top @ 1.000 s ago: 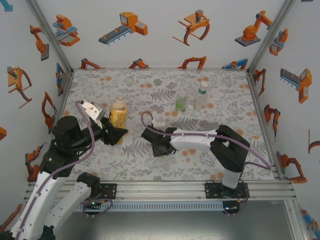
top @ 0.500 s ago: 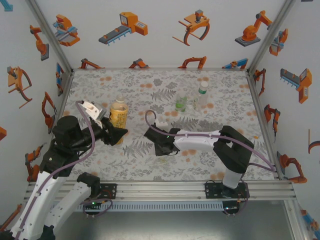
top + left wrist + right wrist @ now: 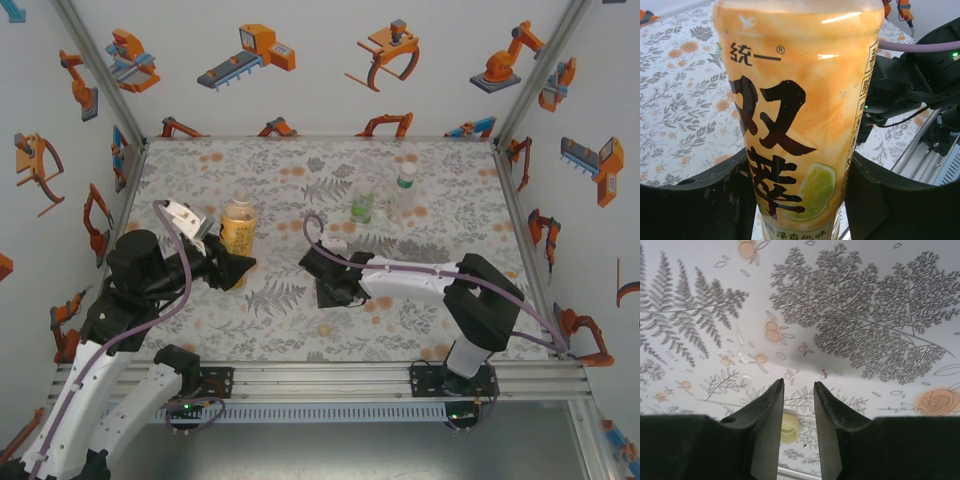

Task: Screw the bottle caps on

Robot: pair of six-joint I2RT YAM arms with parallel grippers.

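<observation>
Amber bottle (image 3: 805,100), label lettering legible from left wrist, no cap on top

White walls (image 3: 320,100) with orange robot-arm pictures; fern-and-flower tablecloth (image 3: 250,165); aluminium rail (image 3: 330,378) at near edge.

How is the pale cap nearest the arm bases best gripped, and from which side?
Pinch the pale cap across its round rim, coming from above: it lies low on the table, so a sideways approach would likely scrape the surface.

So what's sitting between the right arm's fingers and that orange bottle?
Just bare fern-print tablecloth lies between the right fingers and the amber bottle, seen in the top view.
</observation>
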